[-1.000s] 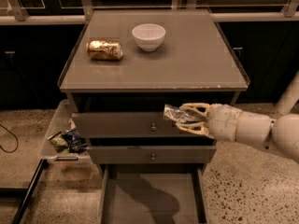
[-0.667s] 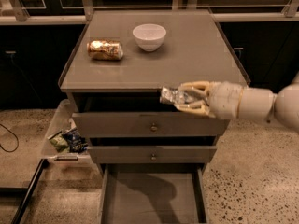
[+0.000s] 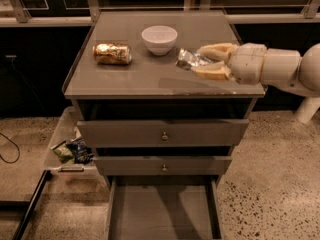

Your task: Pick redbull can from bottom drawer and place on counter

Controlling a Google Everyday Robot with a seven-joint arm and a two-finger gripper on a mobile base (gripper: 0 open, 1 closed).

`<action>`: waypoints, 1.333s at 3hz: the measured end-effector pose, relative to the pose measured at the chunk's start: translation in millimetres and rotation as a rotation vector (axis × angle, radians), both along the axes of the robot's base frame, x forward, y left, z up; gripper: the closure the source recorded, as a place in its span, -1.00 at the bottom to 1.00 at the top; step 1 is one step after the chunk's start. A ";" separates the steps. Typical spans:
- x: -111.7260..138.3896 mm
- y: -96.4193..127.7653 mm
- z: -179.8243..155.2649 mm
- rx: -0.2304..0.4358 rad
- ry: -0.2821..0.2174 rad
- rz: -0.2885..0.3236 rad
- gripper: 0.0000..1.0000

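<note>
My gripper (image 3: 206,60) reaches in from the right and is shut on the redbull can (image 3: 190,59), a slim shiny silver can held lying sideways between the pale fingers (image 3: 216,49). It hangs just above the right part of the counter (image 3: 150,76), right of the bowl. The bottom drawer (image 3: 162,211) is pulled open below, and its floor shows nothing on it.
A white bowl (image 3: 159,39) and a fatter gold-orange can (image 3: 112,54) lying on its side sit on the counter. Two brass-knobbed drawers (image 3: 164,134) are slightly open. A clear bin with snack bags (image 3: 71,150) stands on the floor at left.
The gripper has lifted the redbull can from in front of the top drawer up and over the counter's right side.
</note>
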State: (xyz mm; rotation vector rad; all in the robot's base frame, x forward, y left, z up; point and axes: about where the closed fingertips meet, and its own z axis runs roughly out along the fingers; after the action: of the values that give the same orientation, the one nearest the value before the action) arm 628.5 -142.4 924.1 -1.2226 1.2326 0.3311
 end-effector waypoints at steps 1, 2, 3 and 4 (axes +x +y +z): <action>33.7 -17.1 14.1 0.021 0.032 -0.071 1.00; 36.4 -19.4 16.5 0.028 0.034 -0.077 1.00; 39.8 -17.0 12.3 0.043 0.040 -0.085 1.00; 61.3 -20.1 7.7 0.047 0.040 -0.145 1.00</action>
State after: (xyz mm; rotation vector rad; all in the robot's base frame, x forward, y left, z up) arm 689.8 -162.4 931.8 -1.0838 1.3333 0.2775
